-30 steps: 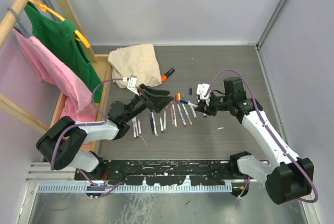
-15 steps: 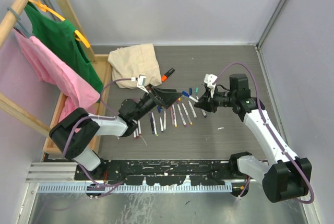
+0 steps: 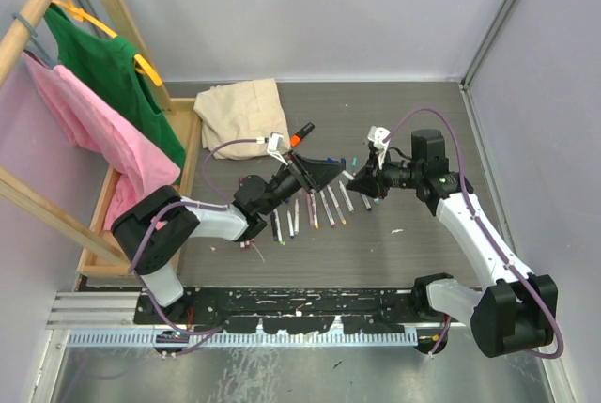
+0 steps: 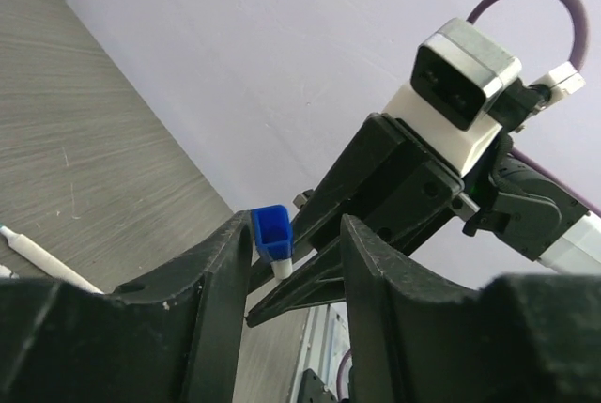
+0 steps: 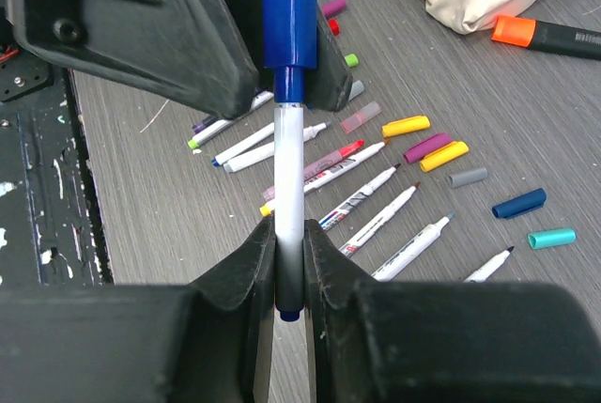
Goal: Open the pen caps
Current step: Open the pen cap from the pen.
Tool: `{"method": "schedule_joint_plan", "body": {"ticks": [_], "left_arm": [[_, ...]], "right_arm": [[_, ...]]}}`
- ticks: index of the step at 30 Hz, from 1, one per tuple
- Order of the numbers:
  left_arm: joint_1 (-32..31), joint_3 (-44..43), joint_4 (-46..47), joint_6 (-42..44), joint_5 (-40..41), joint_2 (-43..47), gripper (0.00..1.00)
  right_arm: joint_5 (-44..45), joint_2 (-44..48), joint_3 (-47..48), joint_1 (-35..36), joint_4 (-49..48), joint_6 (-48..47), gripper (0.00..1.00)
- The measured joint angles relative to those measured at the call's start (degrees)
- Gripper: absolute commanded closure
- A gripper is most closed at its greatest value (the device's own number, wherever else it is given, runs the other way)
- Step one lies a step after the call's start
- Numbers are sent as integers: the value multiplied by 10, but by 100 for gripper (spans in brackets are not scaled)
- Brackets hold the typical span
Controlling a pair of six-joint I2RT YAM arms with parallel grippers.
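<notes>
My right gripper (image 5: 289,267) is shut on the lower barrel of a thin white pen (image 5: 289,168) with a blue cap (image 5: 289,23), held above the table. In the top view the right gripper (image 3: 359,184) and left gripper (image 3: 331,174) meet tip to tip. In the left wrist view the blue cap (image 4: 270,234) sits between my left gripper's (image 4: 296,267) open fingers, close to the left finger, with a gap to the right one. Several uncapped pens (image 5: 376,192) and loose caps, yellow (image 5: 406,125), purple (image 5: 427,147), dark blue (image 5: 518,203), teal (image 5: 550,238), lie on the table.
A thick black marker with an orange cap (image 3: 302,132) lies by a beige cloth (image 3: 242,114) at the back. A wooden clothes rack with a green (image 3: 103,65) and a pink garment (image 3: 89,135) stands at the left. A row of pens (image 3: 315,208) lies under both grippers.
My left gripper has swung right, across to the right gripper, so the blue cap now sits between its fingers. The right gripper has tilted the pen toward it.
</notes>
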State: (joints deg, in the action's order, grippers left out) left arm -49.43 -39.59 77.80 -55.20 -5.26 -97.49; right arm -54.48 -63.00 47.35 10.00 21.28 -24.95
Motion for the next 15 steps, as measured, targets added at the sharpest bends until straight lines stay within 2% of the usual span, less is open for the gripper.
{"method": "schedule_joint_plan", "body": {"ticks": [4, 8, 10, 12, 15], "left_arm": [[-1, -5, 0, -9, 11, -14, 64], [-1, -5, 0, -9, 29, -14, 55], [-1, -5, 0, -9, 40, -14, 54], [-1, -5, 0, -10, 48, -14, 56], [-1, -5, 0, -11, 56, -14, 65]], "right_arm": [[4, 0, 0, 0, -5, 6, 99], [8, 0, 0, 0, -7, 8, 99], [10, 0, 0, 0, -7, 8, 99], [14, 0, 0, 0, -7, 8, 99], [17, 0, 0, -1, -7, 8, 99]]}}
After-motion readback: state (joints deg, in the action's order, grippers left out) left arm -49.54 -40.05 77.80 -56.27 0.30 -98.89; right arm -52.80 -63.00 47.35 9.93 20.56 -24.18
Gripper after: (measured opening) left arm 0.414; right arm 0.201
